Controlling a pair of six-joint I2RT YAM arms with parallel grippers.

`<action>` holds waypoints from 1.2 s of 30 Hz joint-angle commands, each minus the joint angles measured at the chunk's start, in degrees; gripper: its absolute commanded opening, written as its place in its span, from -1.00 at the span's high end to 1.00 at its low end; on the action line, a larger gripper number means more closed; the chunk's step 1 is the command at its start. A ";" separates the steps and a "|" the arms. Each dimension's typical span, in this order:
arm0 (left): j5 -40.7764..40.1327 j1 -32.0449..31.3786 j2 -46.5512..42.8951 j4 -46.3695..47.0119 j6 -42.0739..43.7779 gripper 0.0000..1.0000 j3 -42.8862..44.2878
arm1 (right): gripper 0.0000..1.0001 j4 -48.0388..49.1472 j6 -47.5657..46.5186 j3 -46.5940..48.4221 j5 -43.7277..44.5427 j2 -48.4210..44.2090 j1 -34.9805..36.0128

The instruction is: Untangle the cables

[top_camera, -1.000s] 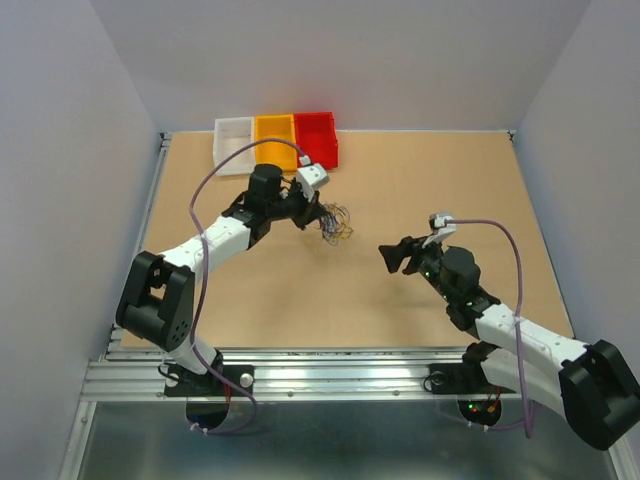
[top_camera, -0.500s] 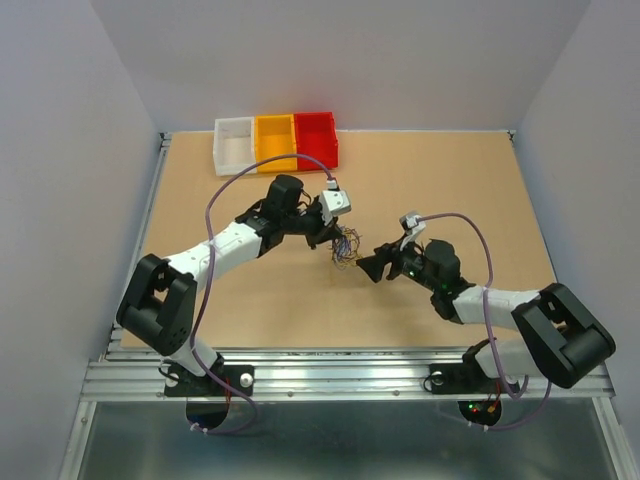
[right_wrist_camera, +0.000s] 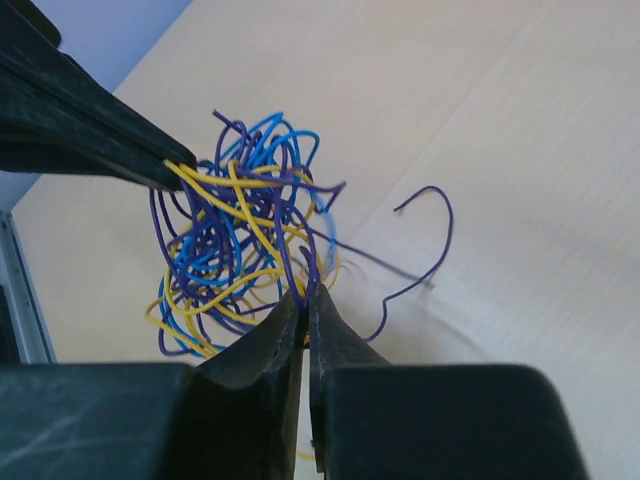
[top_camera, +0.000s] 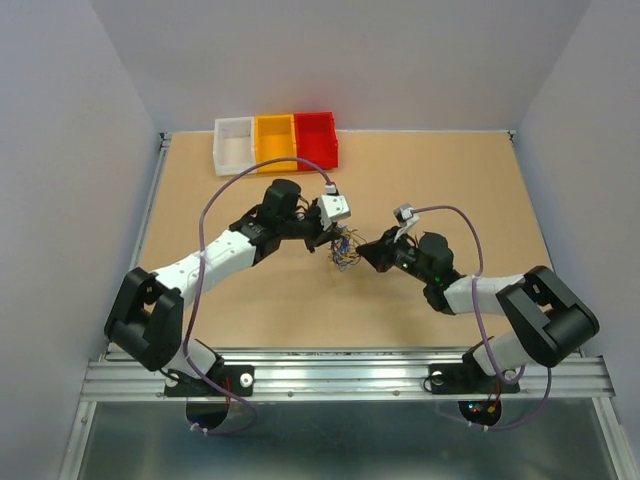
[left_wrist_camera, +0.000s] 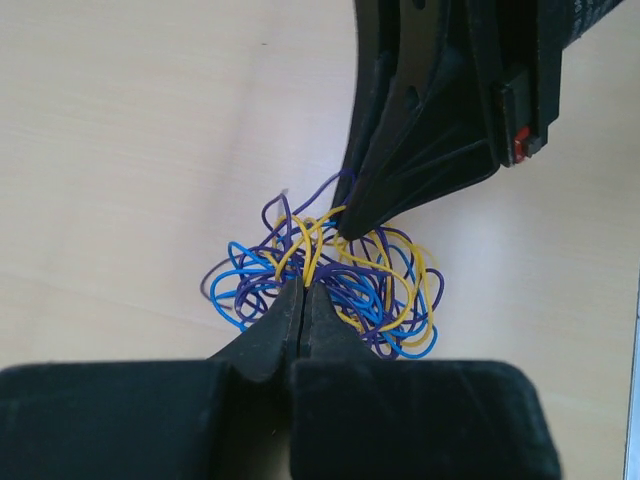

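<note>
The cables [top_camera: 343, 249] form one small knot of yellow, blue and purple strands near the middle of the desk [top_camera: 450, 190], well clear of all its edges. The two arms meet over the knot, one from each side.

The left gripper [top_camera: 333, 238] reaches in from the left. In its wrist view its jaws are pressed together, and yellow strands of the cables [left_wrist_camera: 330, 270] are pinched at the tips.

The right gripper [top_camera: 366, 251] comes in from the right. Its jaws are closed to a hairline gap, with purple and yellow strands of the cables [right_wrist_camera: 240, 250] running into the tips. One loose purple end curls out to the side.

A white bin [top_camera: 233, 146], an orange bin [top_camera: 274, 143] and a red bin [top_camera: 315, 139] stand in a row along the far edge, toward the left corner.
</note>
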 commanded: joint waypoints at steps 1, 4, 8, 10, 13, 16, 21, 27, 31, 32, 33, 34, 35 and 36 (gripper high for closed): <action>-8.11 2.48 -9.07 9.58 -5.56 1.00 -3.36 | 0.95 0.55 0.22 1.49 6.46 -2.92 0.30; -14.18 3.18 -11.99 16.09 -7.51 1.00 -6.88 | 0.99 -4.11 0.74 1.66 12.52 -5.21 0.30; -36.30 3.27 -14.19 22.34 -11.72 0.90 -8.91 | 0.99 -9.38 3.37 1.05 26.40 -8.72 0.39; -47.63 4.23 -13.15 23.66 -12.69 0.85 -8.39 | 0.99 -10.53 4.51 -0.61 30.88 -11.88 0.39; -55.74 4.94 -11.39 23.84 -13.40 0.85 -6.99 | 0.99 -11.23 5.83 -3.24 35.54 -16.89 0.30; -62.16 5.38 -10.59 24.28 -14.01 0.84 -6.28 | 0.99 -12.73 7.68 -5.53 41.86 -21.90 0.30; -66.06 8.71 -12.43 26.04 -16.12 0.68 -6.89 | 0.99 -25.71 13.03 -5.55 58.91 -28.94 0.22; -63.08 9.25 -14.46 26.65 -16.39 0.70 -7.94 | 0.99 -36.37 16.04 -6.50 71.07 -39.02 0.30; -45.48 9.08 -15.16 26.31 -14.90 0.84 -9.44 | 0.95 -34.81 10.89 -8.88 60.51 -45.81 0.22; -42.80 8.99 -15.42 25.95 -14.89 0.84 -9.70 | 0.53 -31.40 7.89 -9.40 55.39 -46.86 0.22; -39.38 8.90 -15.60 25.60 -15.07 0.84 -9.79 | 0.23 -29.36 4.90 -10.02 49.68 -47.57 0.22; -31.08 8.81 -16.03 24.82 -14.37 0.84 -10.14 | -0.05 -27.60 0.78 -11.07 39.45 -48.10 0.30; -26.90 8.64 -16.30 24.20 -13.58 0.84 -10.14 | -0.30 -26.28 -0.13 -11.25 35.17 -48.11 0.22; -23.03 7.85 -16.48 23.24 -12.79 0.84 -10.06 | -0.55 -22.96 -0.83 -11.60 30.77 -48.11 0.22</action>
